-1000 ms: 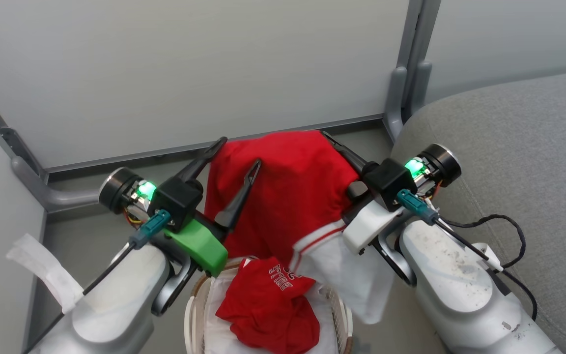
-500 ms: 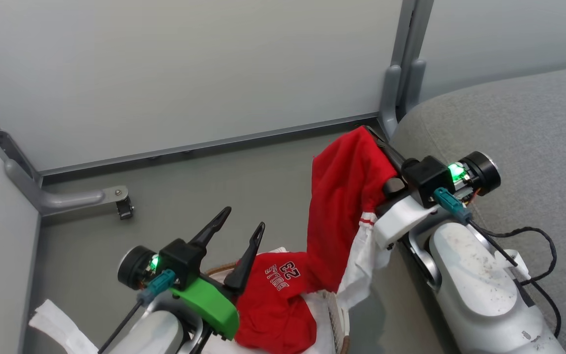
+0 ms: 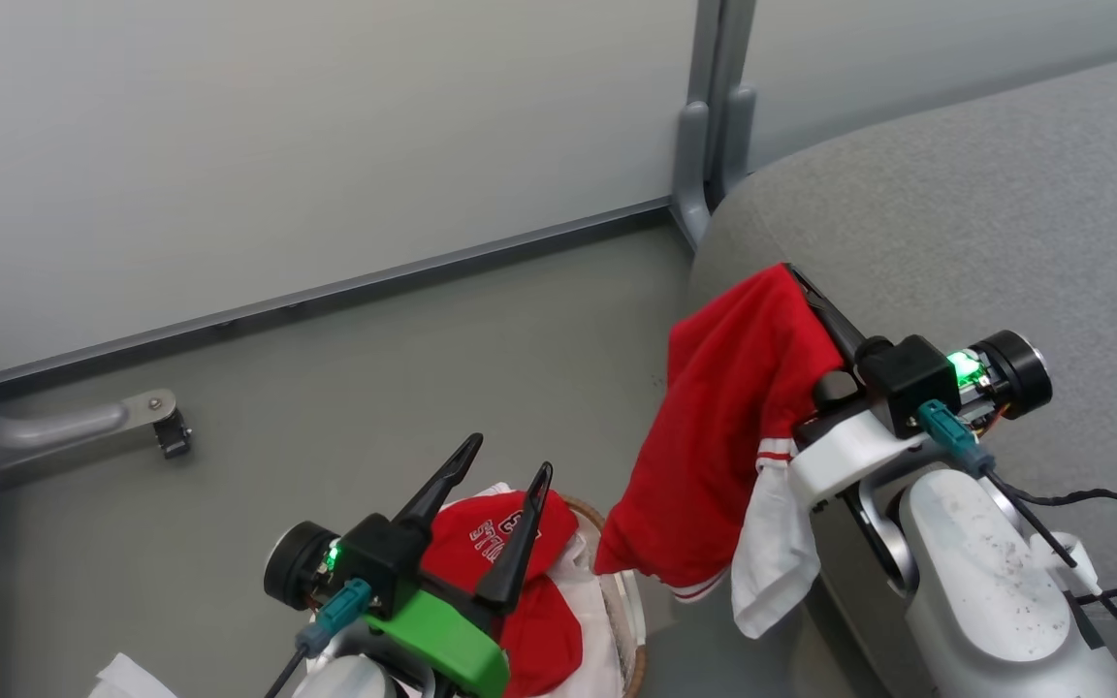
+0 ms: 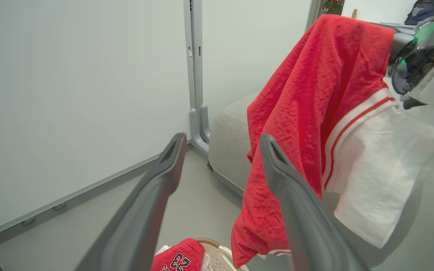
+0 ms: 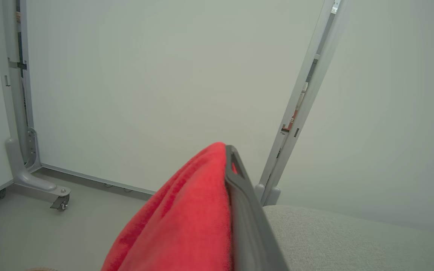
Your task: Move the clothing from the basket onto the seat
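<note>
Beside grey fabric seat (image 3: 956, 213), fleecy red garment (image 3: 723, 417) hangs

The number 23 stands in black figures edged with white on the red garment (image 4: 175, 258) lying in the basket (image 4: 211, 244), with cut-off letters just beneath it. In the head view that white print (partly covered) cannot be read.

Test lab, wheeled partition panels (image 3: 277, 145), grey floor (image 3: 374, 388)
</note>
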